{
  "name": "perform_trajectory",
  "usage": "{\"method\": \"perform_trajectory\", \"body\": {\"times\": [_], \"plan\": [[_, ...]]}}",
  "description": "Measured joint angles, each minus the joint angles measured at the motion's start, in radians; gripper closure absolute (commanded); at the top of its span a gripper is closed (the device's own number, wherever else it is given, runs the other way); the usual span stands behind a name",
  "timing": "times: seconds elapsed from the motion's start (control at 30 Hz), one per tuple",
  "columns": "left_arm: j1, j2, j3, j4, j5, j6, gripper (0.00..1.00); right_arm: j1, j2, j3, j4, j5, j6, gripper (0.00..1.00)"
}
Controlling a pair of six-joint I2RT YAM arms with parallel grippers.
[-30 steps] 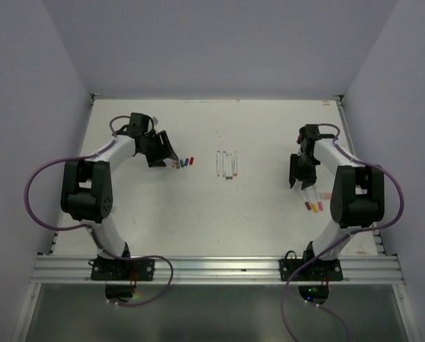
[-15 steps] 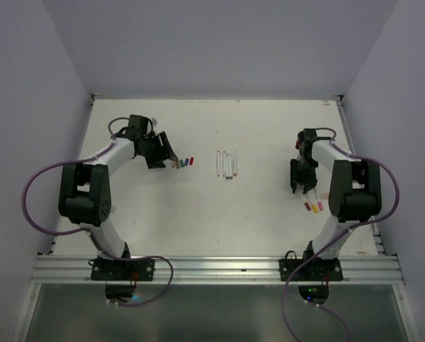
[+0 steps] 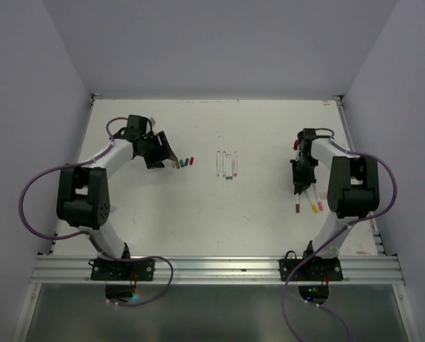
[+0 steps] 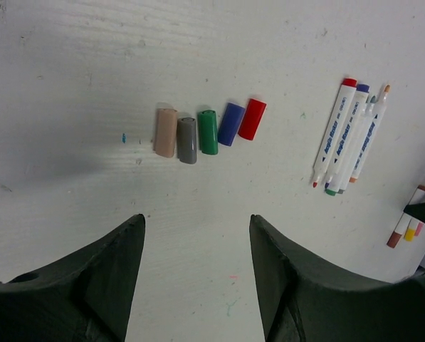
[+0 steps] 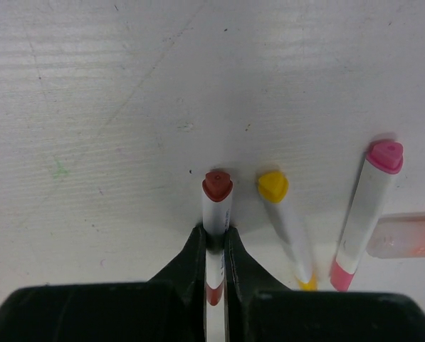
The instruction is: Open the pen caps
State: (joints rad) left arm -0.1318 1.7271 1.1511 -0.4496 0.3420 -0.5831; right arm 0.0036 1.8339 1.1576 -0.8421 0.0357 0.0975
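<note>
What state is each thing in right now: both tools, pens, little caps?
Left tool: open, empty.
Right tool: shut on red-brown pen.
Red-brown pen: capped, gripped.
Yellow pen: capped, lying flat.
Pink pen: capped, lying flat.
Loose caps: five, off, in a row.
Middle pens: uncapped, lying together.

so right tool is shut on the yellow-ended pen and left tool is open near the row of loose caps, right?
Not quite. The right wrist view shows the right tool shut on the red-brown-ended pen; the yellow-ended pen lies free beside it. The left tool is open near the row of loose caps.
</note>
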Motion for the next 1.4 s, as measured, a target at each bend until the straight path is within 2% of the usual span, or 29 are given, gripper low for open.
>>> {"method": "perform_trajectory", "body": {"times": [0.13,0.2,0.3,0.37,0.47,0.5,0.63,0.73,0.8,0.97,1.17,1.4], "plan": [[0.000,-0.037,-0.003,-0.009,-0.017,0.000,0.37,0.008,0.016,0.043,-0.022,-0.011,0.019,1.00],[0.000,-0.070,-0.003,-0.016,-0.028,0.000,0.39,0.032,0.021,0.114,-0.045,-0.028,0.044,1.00],[0.000,-0.123,0.001,-0.019,-0.012,-0.008,0.47,0.095,0.021,0.272,-0.053,-0.080,0.103,1.00],[-0.002,-0.142,0.005,0.006,0.048,-0.016,0.52,0.137,0.016,0.357,-0.035,-0.134,0.154,1.00],[-0.020,-0.145,0.005,0.098,0.163,-0.042,0.52,0.195,-0.014,0.391,0.020,-0.233,0.251,1.00],[-0.037,-0.143,0.004,0.143,0.214,-0.060,0.48,0.209,-0.022,0.390,0.033,-0.261,0.282,1.00],[-0.136,-0.123,-0.003,0.402,0.398,-0.169,0.43,0.281,-0.047,0.323,0.185,-0.393,0.447,1.00],[-0.224,-0.096,-0.003,0.541,0.480,-0.225,0.43,0.322,-0.047,0.272,0.277,-0.473,0.565,1.00],[-0.267,-0.077,0.002,0.573,0.510,-0.237,0.43,0.334,-0.047,0.269,0.309,-0.508,0.614,1.00],[-0.307,-0.050,0.015,0.551,0.517,-0.217,0.45,0.340,-0.048,0.269,0.402,-0.579,0.702,1.00],[-0.317,-0.040,0.070,0.488,0.493,-0.157,0.48,0.340,-0.050,0.269,0.433,-0.626,0.737,1.00],[-0.323,-0.039,0.119,0.327,0.418,-0.061,0.50,0.336,-0.078,0.260,0.442,-0.641,0.740,1.00]]}}
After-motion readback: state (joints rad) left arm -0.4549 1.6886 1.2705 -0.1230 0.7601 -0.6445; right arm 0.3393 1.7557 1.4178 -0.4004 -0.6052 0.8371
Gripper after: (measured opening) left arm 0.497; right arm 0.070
